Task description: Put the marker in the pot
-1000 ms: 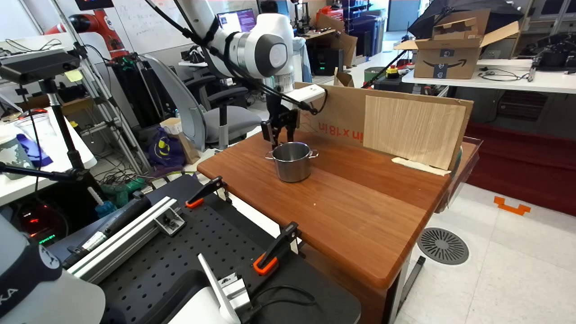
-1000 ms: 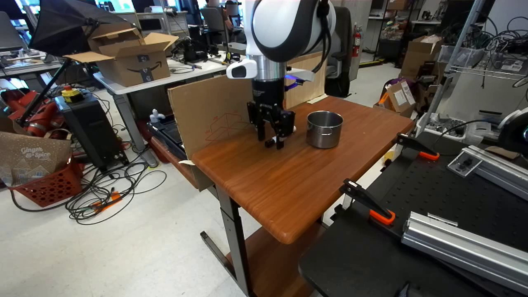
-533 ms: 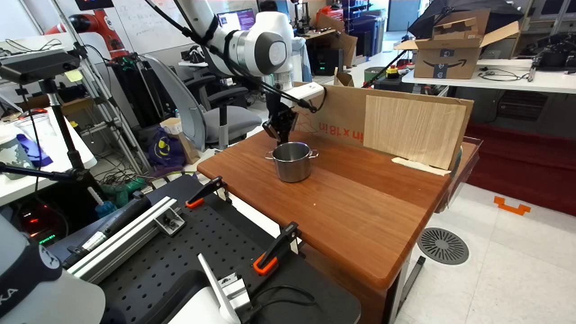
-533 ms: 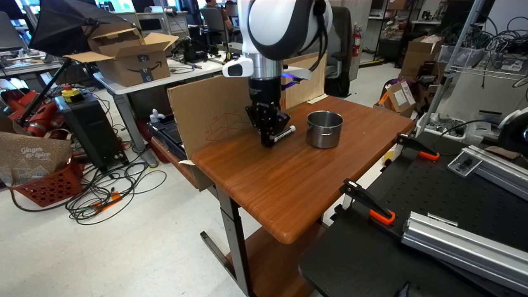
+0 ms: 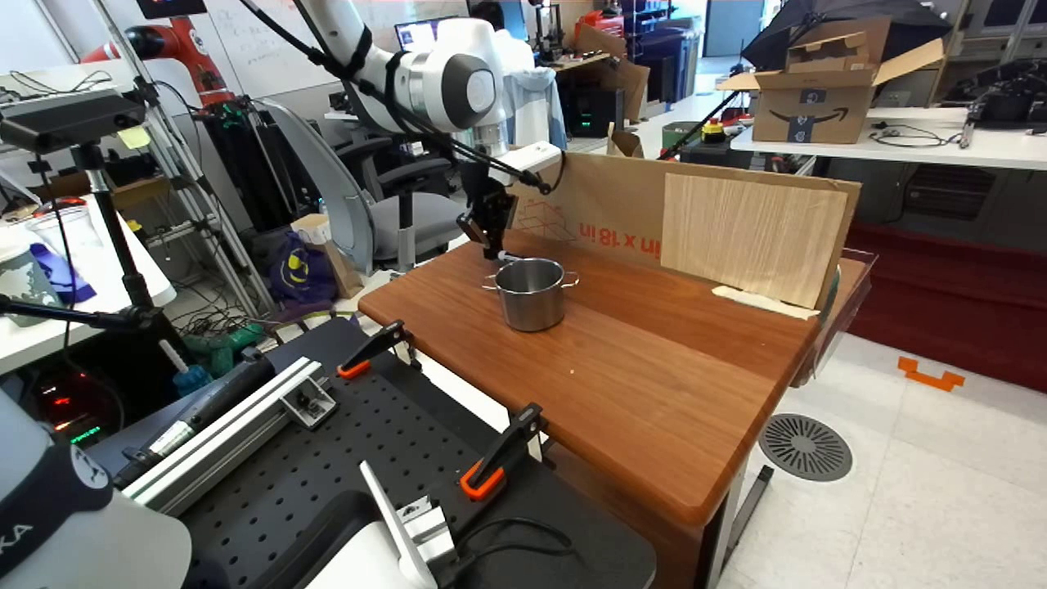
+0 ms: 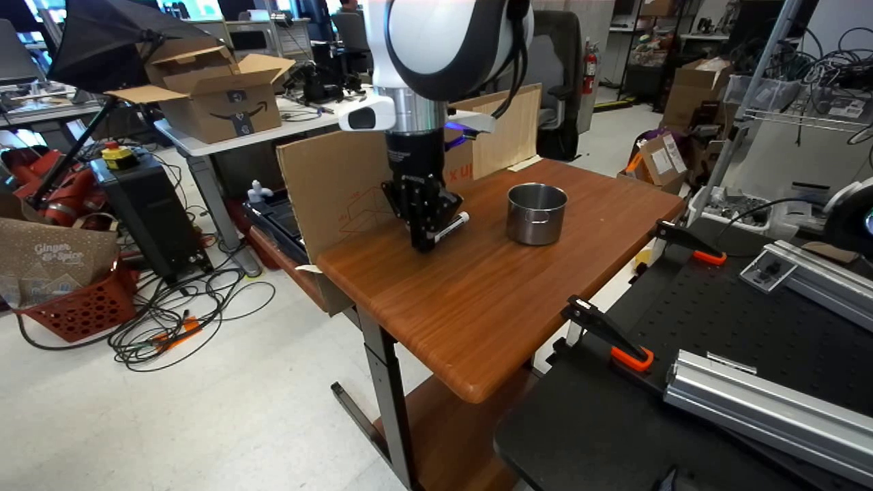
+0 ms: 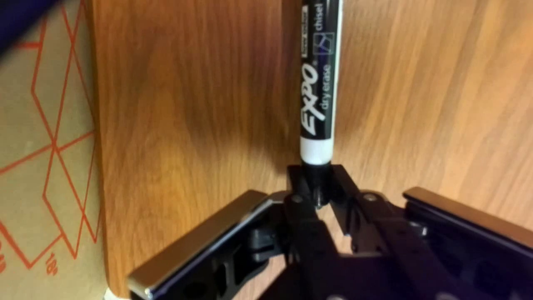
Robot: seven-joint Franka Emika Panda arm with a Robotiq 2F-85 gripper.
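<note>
This is a robotics lab. A white robot arm (image 6: pixel 436 34) hangs over the counter (image 5: pixel 622 384), and a red robot arm (image 5: pixel 196 67) stands near a marked-up whiteboard (image 5: pixel 249 49). A perforated black plate (image 5: pixel 393 442) carries an aluminium profile (image 5: pixel 221 446), with 2 orange-tipped clamps (image 5: pixel 505 448) along its edge. In an exterior view, loose cables (image 6: pixel 140 344) loop across the floor (image 6: pixel 204 416) beside a black cabinet (image 6: pixel 153 211) topped by a yellow box (image 6: pixel 121 162) with a red button (image 6: pixel 111 146), and a wire shelf (image 6: pixel 808 121) holds more cables.
</note>
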